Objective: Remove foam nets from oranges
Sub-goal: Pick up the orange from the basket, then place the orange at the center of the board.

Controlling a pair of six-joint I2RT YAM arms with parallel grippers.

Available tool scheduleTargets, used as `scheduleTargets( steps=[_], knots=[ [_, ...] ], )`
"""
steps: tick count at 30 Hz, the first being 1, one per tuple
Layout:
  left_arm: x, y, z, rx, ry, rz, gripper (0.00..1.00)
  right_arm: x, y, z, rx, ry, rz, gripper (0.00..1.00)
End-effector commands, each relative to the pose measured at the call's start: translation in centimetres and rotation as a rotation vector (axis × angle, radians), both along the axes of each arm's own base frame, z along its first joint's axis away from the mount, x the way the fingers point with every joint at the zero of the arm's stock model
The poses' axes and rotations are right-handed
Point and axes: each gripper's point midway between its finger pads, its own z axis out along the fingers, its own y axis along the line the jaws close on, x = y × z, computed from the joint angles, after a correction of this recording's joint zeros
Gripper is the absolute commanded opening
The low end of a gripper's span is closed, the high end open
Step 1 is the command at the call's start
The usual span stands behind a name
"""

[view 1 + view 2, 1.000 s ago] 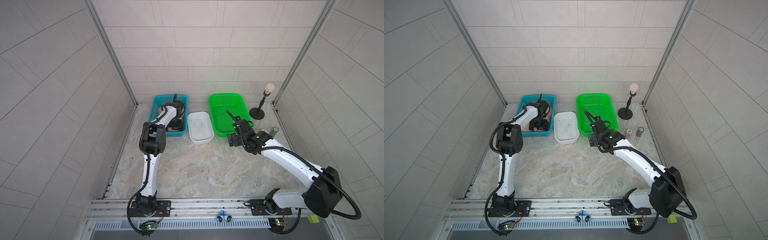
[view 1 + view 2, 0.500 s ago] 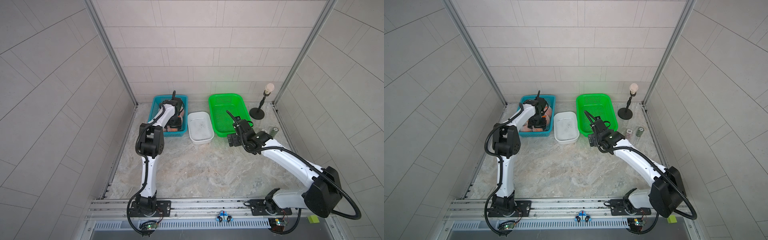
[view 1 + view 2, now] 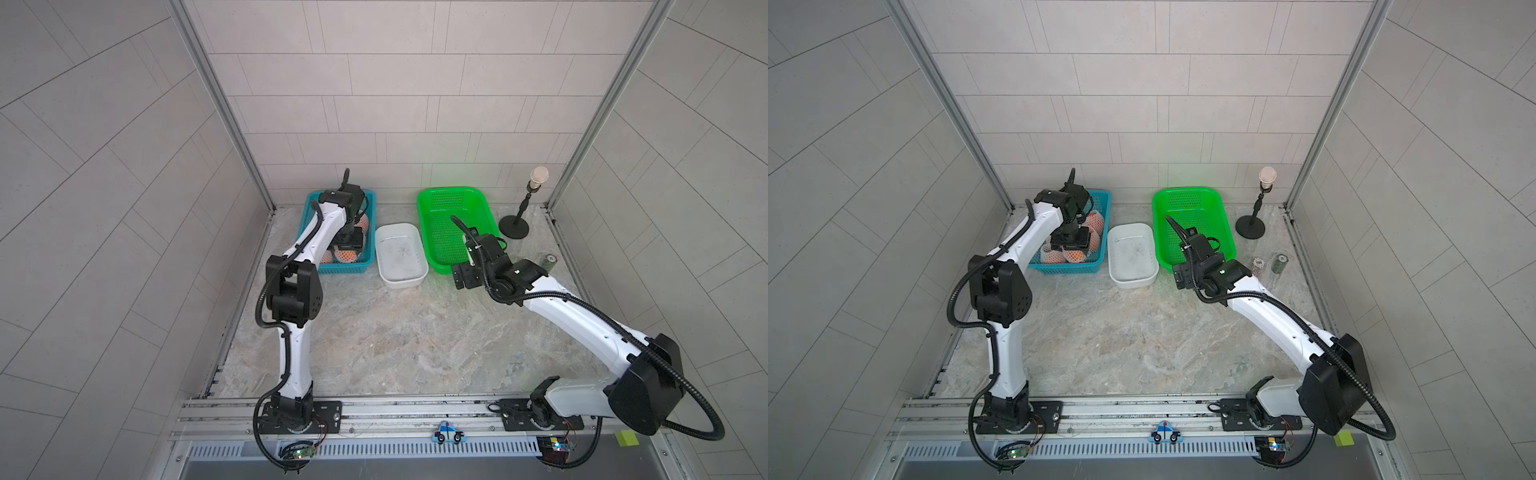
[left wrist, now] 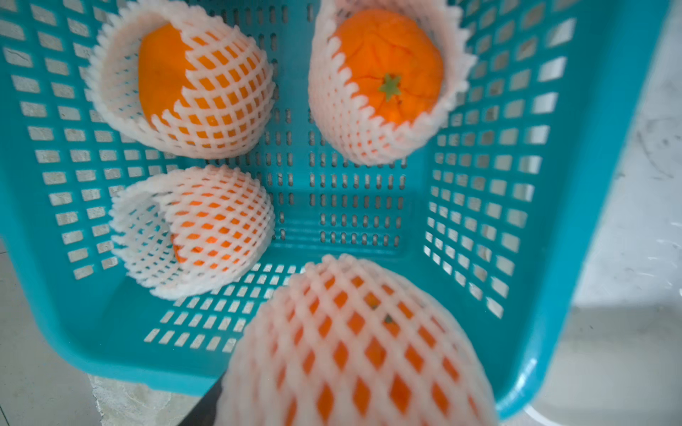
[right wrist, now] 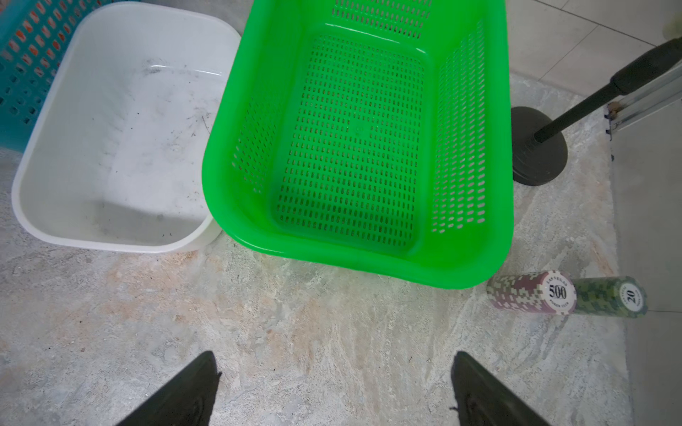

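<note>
Foam-netted orange (image 4: 354,350) sits right beneath the left fingers (image 3: 1071,243) in the blue basket (image 4: 623,155), clamped or not I cannot tell; the right fingers (image 5: 184,391), spread apart, hover well away.

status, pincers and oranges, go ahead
Left pincer in blue basket over a netted orange, grip unclear. Right pincer open above table. Nets seen all on.

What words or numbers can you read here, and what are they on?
"LAS VEGAS 500 POKER CLUB": on the end chip of the purple poker chip stack.
"20": on the end chip of the green poker chip stack; the smaller lettering around it is too blurred.
</note>
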Motion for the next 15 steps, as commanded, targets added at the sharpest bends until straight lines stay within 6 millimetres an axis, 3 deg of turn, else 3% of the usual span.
scheduleTargets(
  steps=[1, 9, 15],
  knots=[
    [-2.3, -0.8, 2.1, -0.006, 0.013, -0.039, 0.65, -0.4, 1.2, 0.7, 0.016, -0.034, 0.075, 1.0],
    [-5.3, -2.3, 3.6, -0.008, 0.009, -0.086, 0.65, -2.7, 3.1, -1.1, 0.006, -0.036, 0.191, 1.0],
    [-8.6, -3.5, 3.4, -0.006, 0.034, -0.128, 0.65, -3.8, 3.8, -2.2, -0.014, -0.035, 0.241, 1.0]
  ],
)
